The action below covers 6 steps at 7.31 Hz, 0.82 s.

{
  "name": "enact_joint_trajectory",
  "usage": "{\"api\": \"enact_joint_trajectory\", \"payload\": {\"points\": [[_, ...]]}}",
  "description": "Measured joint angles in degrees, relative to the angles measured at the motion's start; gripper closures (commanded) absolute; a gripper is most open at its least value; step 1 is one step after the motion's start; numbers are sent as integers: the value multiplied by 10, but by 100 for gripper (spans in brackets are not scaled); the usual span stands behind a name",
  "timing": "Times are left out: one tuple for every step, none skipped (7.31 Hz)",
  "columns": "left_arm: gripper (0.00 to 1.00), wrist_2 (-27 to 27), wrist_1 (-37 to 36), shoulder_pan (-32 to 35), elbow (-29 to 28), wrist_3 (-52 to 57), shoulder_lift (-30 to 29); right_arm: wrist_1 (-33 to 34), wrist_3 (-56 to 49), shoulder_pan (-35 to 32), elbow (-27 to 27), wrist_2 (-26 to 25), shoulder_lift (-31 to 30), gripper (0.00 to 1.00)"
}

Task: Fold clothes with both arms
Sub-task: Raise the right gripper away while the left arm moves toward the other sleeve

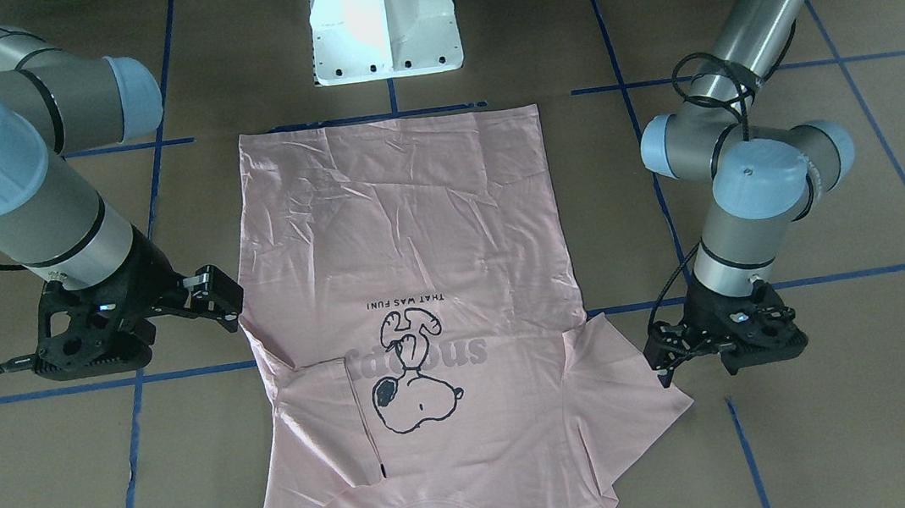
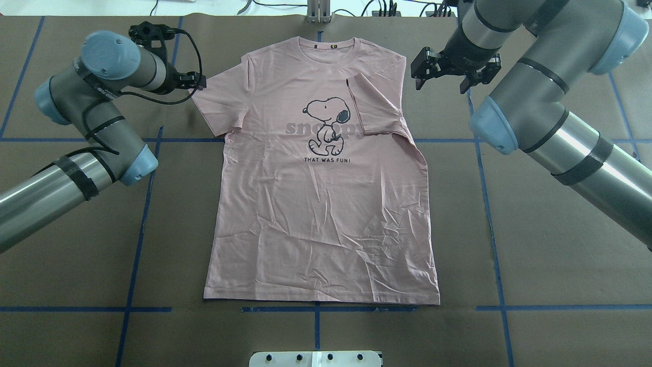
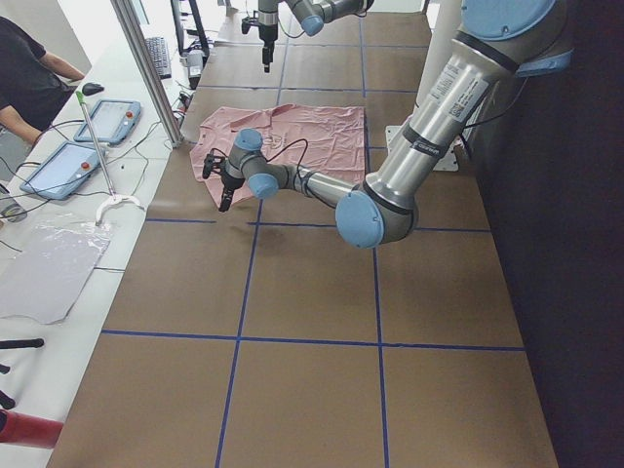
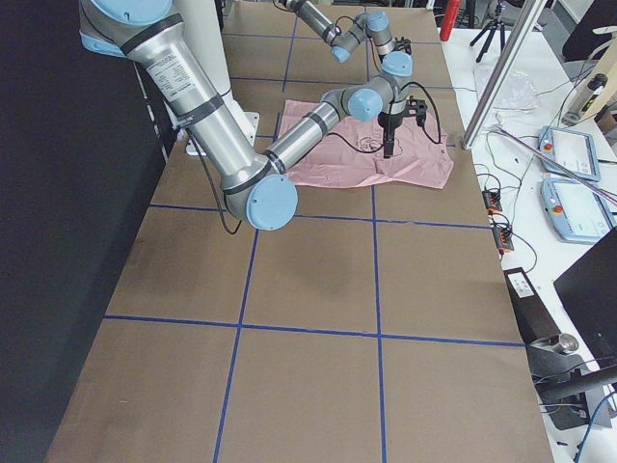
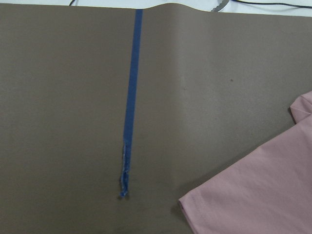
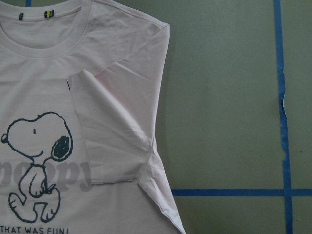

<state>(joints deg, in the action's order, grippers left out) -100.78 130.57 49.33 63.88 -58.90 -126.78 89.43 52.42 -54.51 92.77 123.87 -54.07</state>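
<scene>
The pink T-shirt point(image 2: 316, 219) lies flat and print-up on the brown table, its collar at the far edge from the robot. One sleeve point(image 2: 374, 107) is folded in over the chest beside the dog print; the other sleeve point(image 2: 216, 104) lies spread out. My left gripper point(image 2: 197, 81) sits low at the tip of the spread sleeve, open, holding nothing. The left wrist view shows only that sleeve's corner point(image 5: 263, 195) and bare table. My right gripper point(image 2: 442, 81) hovers open over bare table, just off the shoulder with the folded sleeve. It also shows in the front view point(image 1: 226, 301).
The white pedestal base point(image 1: 384, 23) stands at the shirt's hem side. Blue tape lines point(image 2: 142, 214) grid the brown table. Past the far table edge a person point(image 3: 29, 78) sits at a desk with tablets point(image 3: 107, 122) and cables.
</scene>
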Motion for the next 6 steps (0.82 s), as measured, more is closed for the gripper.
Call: {"api": "enact_joint_trajectory", "payload": {"points": [[2,11,10,-6,-24,1,-12,-11,0,-1,0,0,-5,0],[5,18,23,-9,-45,2,-22,-16,0,-2,0,1,-7,0],[11,20,34,-10,-60,3,-27,-18,0,-3,0,1,-7,0],[23,21,39,-10,-68,3,-30,-19,1,-4,0,1,-7,0],[42,22,41,-11,-72,4,-31,-19,2,-5,0,1,-7,0],[66,22,41,-11,-75,4,-31,-19,3,-6,0,2,-7,0]]}}
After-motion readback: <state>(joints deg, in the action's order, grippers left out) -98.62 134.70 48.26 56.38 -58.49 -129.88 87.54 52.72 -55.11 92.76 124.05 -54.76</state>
